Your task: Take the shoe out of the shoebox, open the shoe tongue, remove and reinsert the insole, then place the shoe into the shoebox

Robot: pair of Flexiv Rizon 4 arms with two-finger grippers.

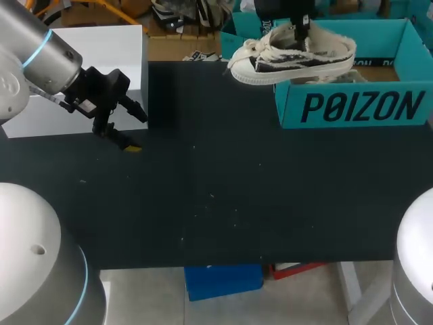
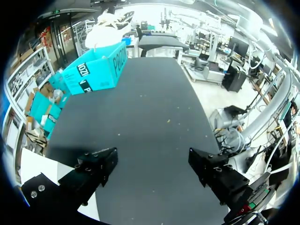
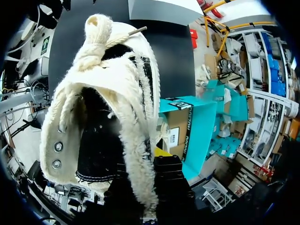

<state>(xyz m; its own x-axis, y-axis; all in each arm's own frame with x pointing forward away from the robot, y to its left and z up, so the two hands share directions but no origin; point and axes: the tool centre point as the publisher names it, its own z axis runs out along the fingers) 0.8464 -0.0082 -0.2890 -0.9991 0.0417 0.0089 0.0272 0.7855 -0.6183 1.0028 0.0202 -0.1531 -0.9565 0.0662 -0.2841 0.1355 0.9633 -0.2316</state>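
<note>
— Where did the head camera sit?
— High behind the robot, looking down on the dark table point(image 1: 216, 203) from well back, with the teal shoebox point(image 1: 358, 108) at the far right edge.
— And the wrist cameras?
— The left one looked low along the table past the left gripper point(image 2: 152, 159) towards that same shoebox, far ahead. The right one sat hard against the shoe point(image 3: 70, 126), which filled the left-centre part of its view — shoebox and table showed just beyond it, shared with both others
</note>
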